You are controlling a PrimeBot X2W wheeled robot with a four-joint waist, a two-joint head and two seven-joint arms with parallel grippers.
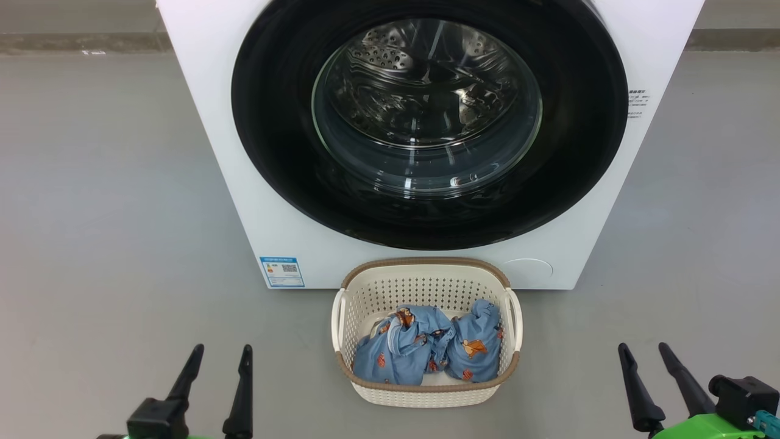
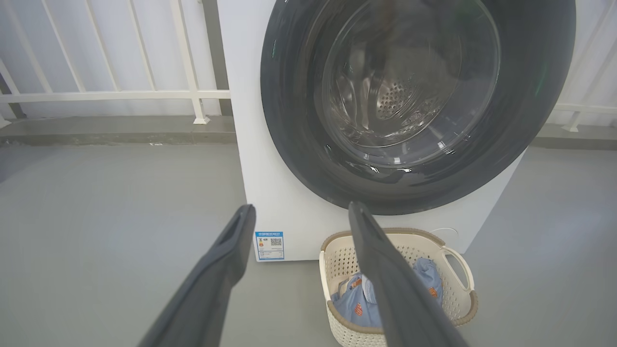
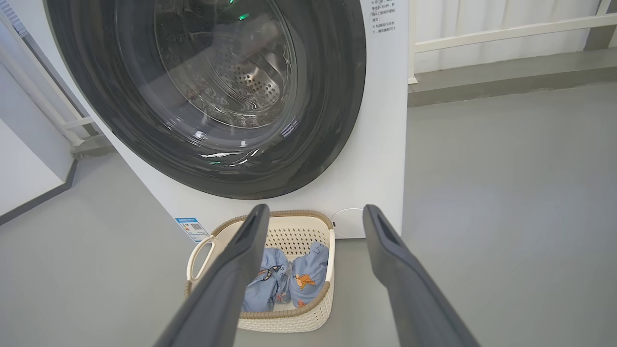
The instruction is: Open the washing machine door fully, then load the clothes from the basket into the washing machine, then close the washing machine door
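Note:
The white washing machine (image 1: 201, 91) stands straight ahead, its round black door (image 1: 274, 171) lying flat against the front, the steel drum visible through the glass window (image 1: 426, 103). On the floor before it sits the cream basket (image 1: 426, 277) with brown rim, holding two light blue printed clothes (image 1: 426, 347). My left gripper (image 1: 220, 352) is at the lower left, open and holding nothing. My right gripper (image 1: 643, 349) is at the lower right, also open with nothing between its fingers. Both stay well short of the basket (image 2: 450, 260) (image 3: 308, 315) and the door (image 2: 289, 144) (image 3: 337, 96).
Grey floor (image 1: 103, 213) spreads wide on both sides of the machine. A white railing (image 2: 120, 94) on a low kerb runs behind it. A blue label (image 1: 281, 271) sits low on the machine's front, left of the basket.

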